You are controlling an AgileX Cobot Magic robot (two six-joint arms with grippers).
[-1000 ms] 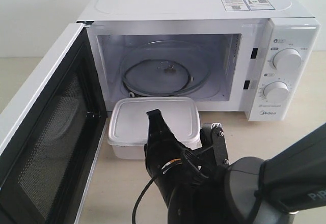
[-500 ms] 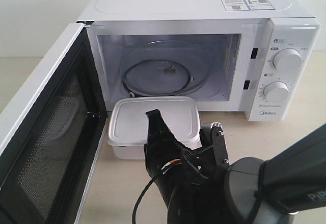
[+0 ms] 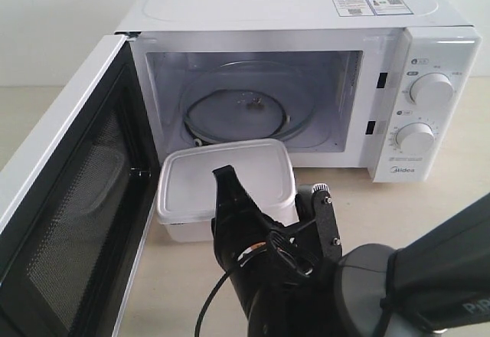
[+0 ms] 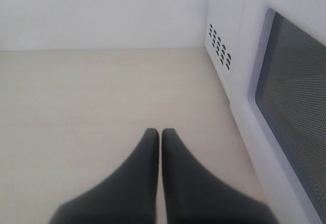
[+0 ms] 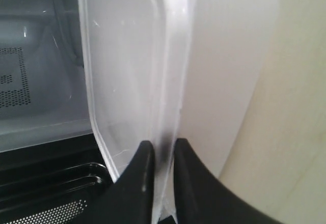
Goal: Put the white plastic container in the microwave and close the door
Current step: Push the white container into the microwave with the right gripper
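The right end effector (image 5: 160, 147) pinches the thin lid rim of the white plastic container (image 3: 191, 184), which looks light, slick and bendy.

White microwave (image 3: 291, 0), translucent white container (image 3: 222, 176), black right tool (image 5: 162, 145), dark mesh on white door (image 3: 76, 214).

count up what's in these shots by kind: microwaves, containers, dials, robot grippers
microwave: 1
white plastic container: 1
dials: 2
grippers: 2, the left gripper and the right gripper
total: 6
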